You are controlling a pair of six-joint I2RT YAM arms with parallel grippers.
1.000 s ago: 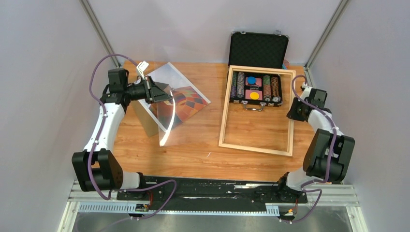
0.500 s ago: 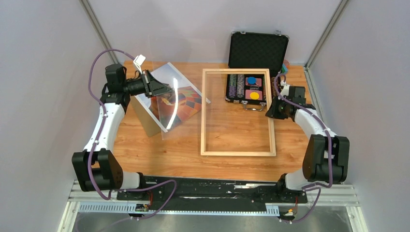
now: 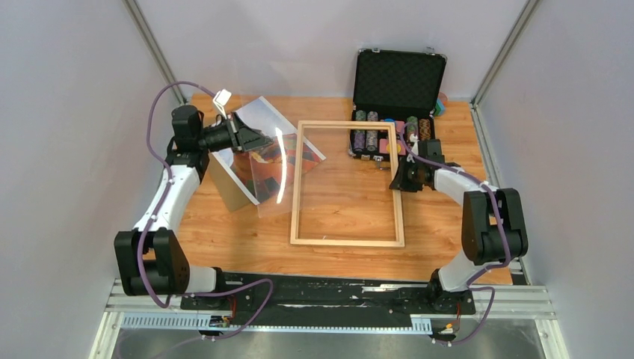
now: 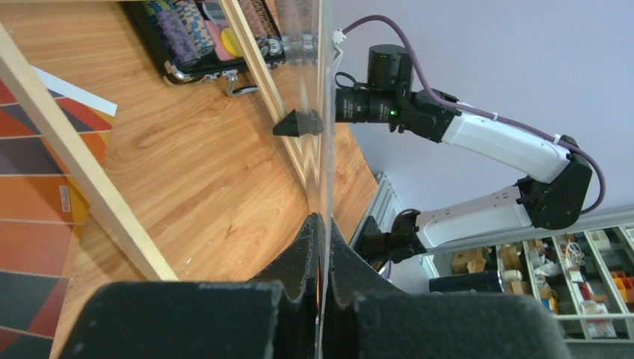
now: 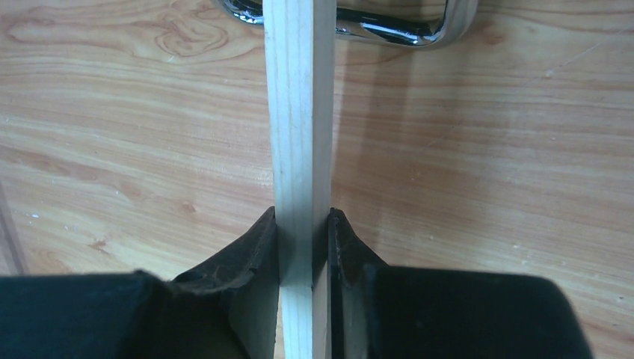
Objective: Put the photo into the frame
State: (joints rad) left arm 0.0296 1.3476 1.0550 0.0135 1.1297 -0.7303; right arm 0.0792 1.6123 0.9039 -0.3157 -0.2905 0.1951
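The right claw (image 5: 303, 224) clamps the frame's (image 3: 348, 243) right rail at centre; the left claw (image 4: 320, 232) pinches a clear pane (image 3: 271, 179) over the photo (image 3: 265, 112).

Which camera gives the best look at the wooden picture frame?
Top external: the whole frame shows, all four rails visible. Left wrist shows only slanted rail sections beside the clear pane. Right wrist shows just a short rail piece clamped in the right tool.
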